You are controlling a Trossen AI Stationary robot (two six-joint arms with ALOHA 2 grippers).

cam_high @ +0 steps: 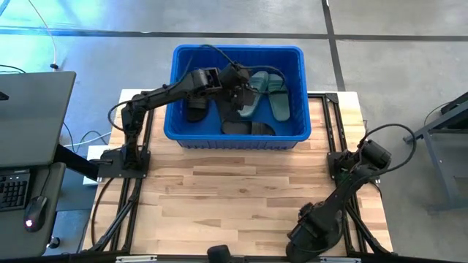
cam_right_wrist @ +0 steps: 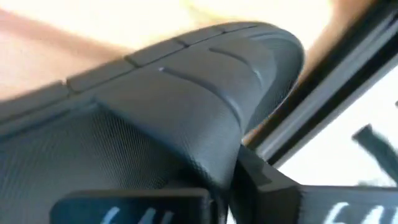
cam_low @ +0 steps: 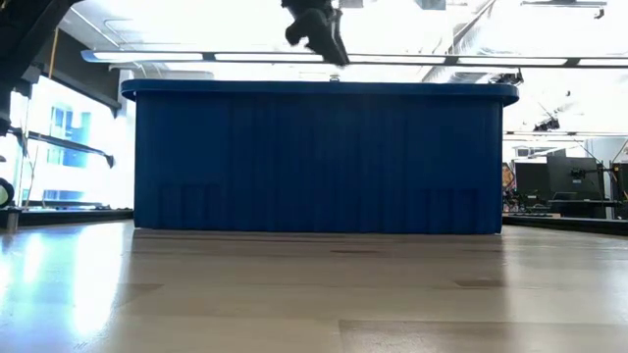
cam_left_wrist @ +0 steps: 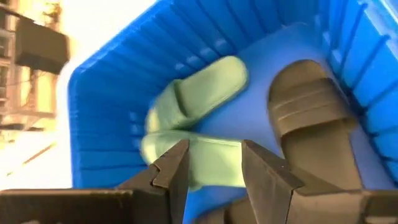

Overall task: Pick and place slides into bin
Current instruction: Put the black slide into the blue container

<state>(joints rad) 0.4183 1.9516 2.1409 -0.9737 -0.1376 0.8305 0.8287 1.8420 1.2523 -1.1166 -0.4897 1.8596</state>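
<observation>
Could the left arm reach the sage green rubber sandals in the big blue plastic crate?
Probably yes: the left gripper hangs open over the bright blue plastic bin, right above the sage green rubber slides, with nothing between.

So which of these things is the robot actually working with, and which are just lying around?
Job: bright blue ribbed plastic bin; sage green rubber slides; black rubber slides; left end effector, open over the bin; right arm, closing on a black slide.
Lying about: black keyboard; computer mouse; grey side desk.
</observation>
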